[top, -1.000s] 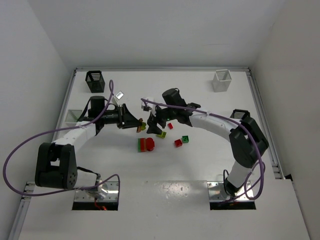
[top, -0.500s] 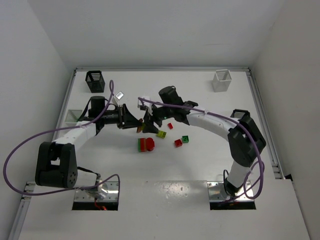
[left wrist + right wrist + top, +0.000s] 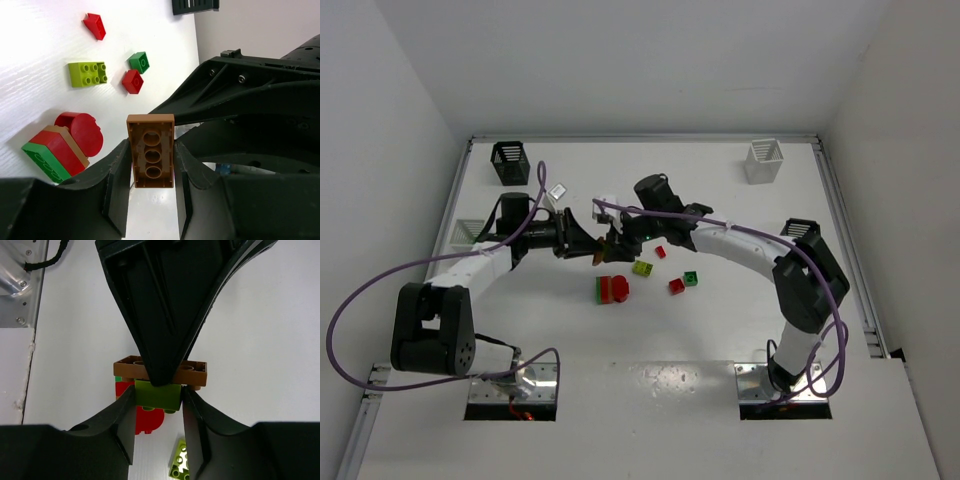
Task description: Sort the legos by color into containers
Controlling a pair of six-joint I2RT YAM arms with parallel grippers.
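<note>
Here, brown brick (image 3: 150, 137) in left gripper (image 3: 151, 160) (yellow-green piece (image 3: 158, 396) in right gripper (image 3: 158, 392)).

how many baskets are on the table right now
4: a black basket back left, a white basket back right, a second white basket partly covered at the left edge, and a second black basket partly covered at the right. No others show.

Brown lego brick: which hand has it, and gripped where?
The left hand clamps the brown rectangular plastic brick by its two long sides. The right hand pinches a yellow-green brick pressed against it, by opposite sides.
</note>
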